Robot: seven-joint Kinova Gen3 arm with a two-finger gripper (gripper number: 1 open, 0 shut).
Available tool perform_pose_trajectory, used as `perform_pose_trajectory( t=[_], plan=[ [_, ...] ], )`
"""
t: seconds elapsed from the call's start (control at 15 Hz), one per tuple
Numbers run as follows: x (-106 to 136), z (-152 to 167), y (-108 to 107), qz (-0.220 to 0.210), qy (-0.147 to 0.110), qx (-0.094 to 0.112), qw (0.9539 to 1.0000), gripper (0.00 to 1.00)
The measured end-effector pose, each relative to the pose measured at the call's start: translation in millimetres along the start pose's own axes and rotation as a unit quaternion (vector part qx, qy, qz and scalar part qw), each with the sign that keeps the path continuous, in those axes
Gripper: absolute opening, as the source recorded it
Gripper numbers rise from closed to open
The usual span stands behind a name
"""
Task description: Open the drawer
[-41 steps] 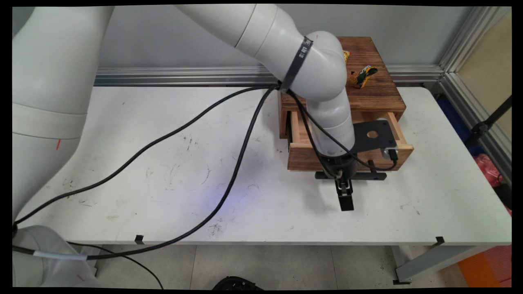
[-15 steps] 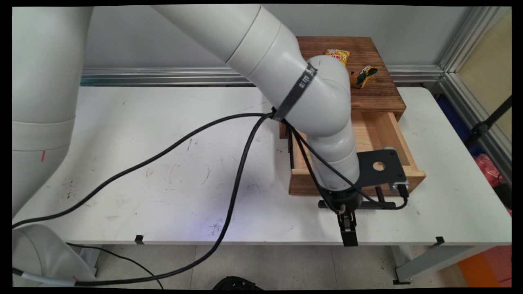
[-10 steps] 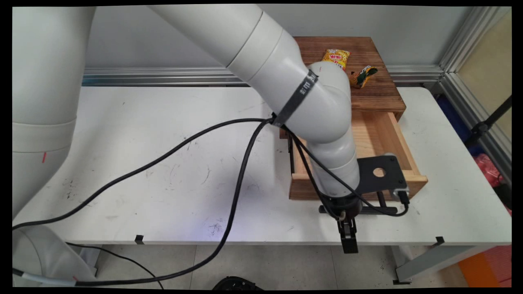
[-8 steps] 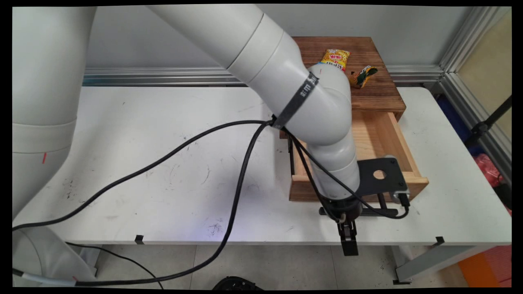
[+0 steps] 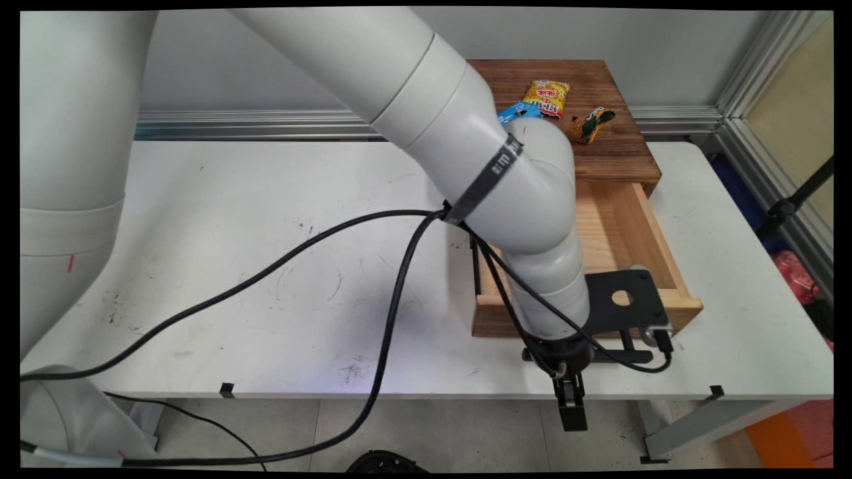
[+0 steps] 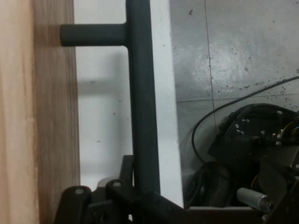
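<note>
The gripper is clenched on the dark handle of the wooden drawer, which stands far out of its cabinet, just behind the jaws. Well beyond them, three snack packets lie on the cabinet's top. The part of the drawer's floor that shows is bare.

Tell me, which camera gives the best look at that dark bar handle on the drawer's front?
The hand view: the handle fills it, running up the picture, one post joining the drawer front. In the main view only short pieces of the handle show, since the arm and pincer cover its middle.
</note>
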Motion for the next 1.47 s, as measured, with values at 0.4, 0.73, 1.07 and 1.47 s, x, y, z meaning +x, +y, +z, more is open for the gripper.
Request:
perform_pose_trajectory(
  t=[0.4,0.73,1.07,1.47],
  plan=[
    [0.8,2.9,9.7,-0.002,0.006,0.006,1.0000,1.00],
    [1.5,3.3,14.7,-0.011,0.010,0.021,0.9997,1.00],
    [1.7,2.8,18.7,-0.020,0.009,0.032,0.9992,1.00],
    [0.7,2.7,28.8,-0.026,0.005,0.029,0.9992,1.00]
  ],
)
